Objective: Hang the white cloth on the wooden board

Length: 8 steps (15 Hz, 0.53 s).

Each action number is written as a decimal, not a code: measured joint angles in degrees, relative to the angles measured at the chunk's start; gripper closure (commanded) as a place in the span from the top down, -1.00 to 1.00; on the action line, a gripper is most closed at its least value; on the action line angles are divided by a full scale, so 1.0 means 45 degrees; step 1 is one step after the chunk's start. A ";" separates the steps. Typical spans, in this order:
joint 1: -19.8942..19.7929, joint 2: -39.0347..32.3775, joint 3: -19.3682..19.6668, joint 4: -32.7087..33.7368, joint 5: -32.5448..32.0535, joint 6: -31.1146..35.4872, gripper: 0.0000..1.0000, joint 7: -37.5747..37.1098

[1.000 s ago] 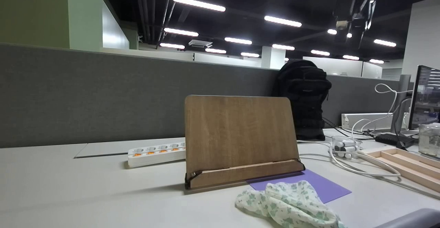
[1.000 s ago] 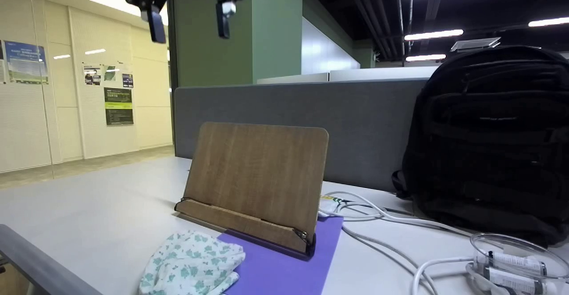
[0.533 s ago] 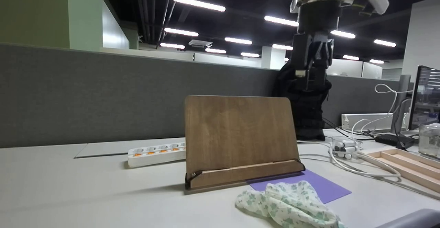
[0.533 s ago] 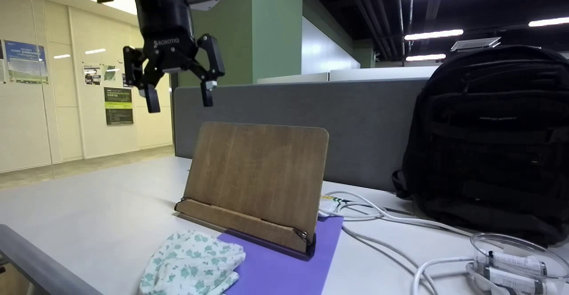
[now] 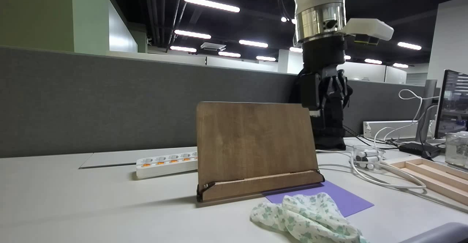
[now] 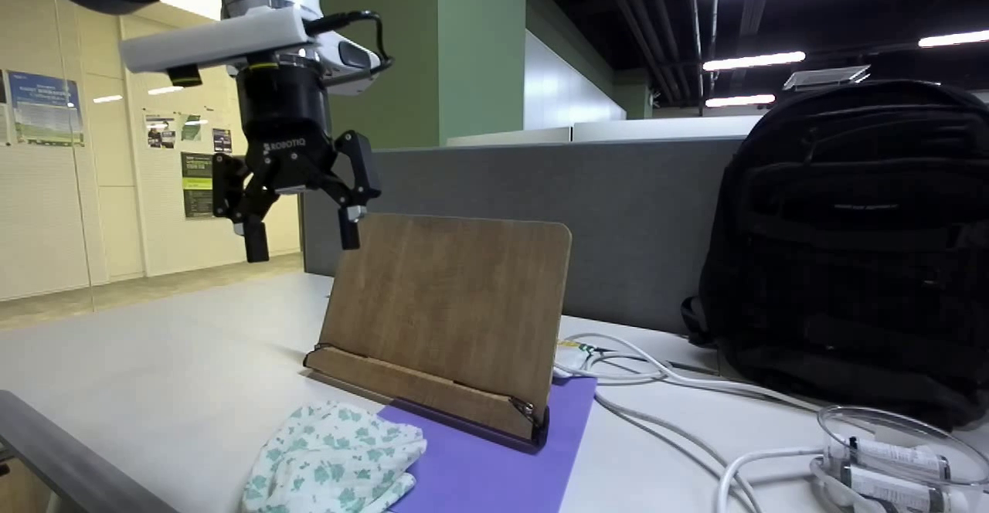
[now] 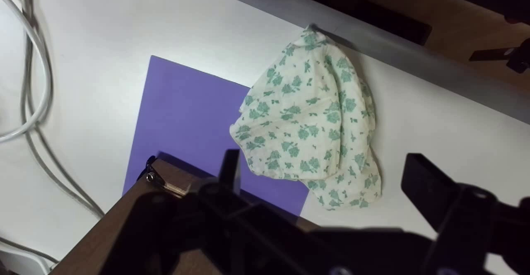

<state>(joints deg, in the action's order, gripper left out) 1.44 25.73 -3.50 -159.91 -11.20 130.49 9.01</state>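
The white cloth with green flower print [image 5: 307, 217] lies crumpled on the table in front of the wooden board [image 5: 256, 140], partly over a purple sheet [image 5: 343, 201]. The cloth [image 6: 332, 459] and board [image 6: 448, 312] show in both exterior views. The board stands tilted back with a ledge at its bottom. My gripper [image 6: 303, 244] is open and empty, in the air above the table at about the height of the board's upper part. In the wrist view the cloth [image 7: 298, 121] lies below and beyond the wide-apart fingers [image 7: 430, 188]; the board [image 7: 103, 233] is at lower left.
A black backpack [image 6: 865, 266] stands by the grey partition [image 5: 109, 104]. A white power strip [image 5: 164, 166] is behind the board. White cables [image 5: 398, 185], a glass jar with vials [image 6: 896, 459] and a wooden tray [image 5: 435, 179] lie to the side.
The arm has come down from the top of both exterior views, lowering the open gripper towards the table. The cloth and the board have not moved.
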 measured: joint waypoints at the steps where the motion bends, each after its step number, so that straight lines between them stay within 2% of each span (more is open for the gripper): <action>1: 0.0000 0.0013 0.0002 0.0001 0.0000 0.0055 1.00 0.0000; 4: -0.0005 -0.0096 -0.0065 -0.0002 -0.0050 0.0576 1.00 -0.0222; 8: -0.0095 -0.0978 -0.0534 -0.0007 -0.0473 0.1426 1.00 -0.1432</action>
<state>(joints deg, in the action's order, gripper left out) 1.01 21.33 -5.90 -159.94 -13.33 136.91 2.57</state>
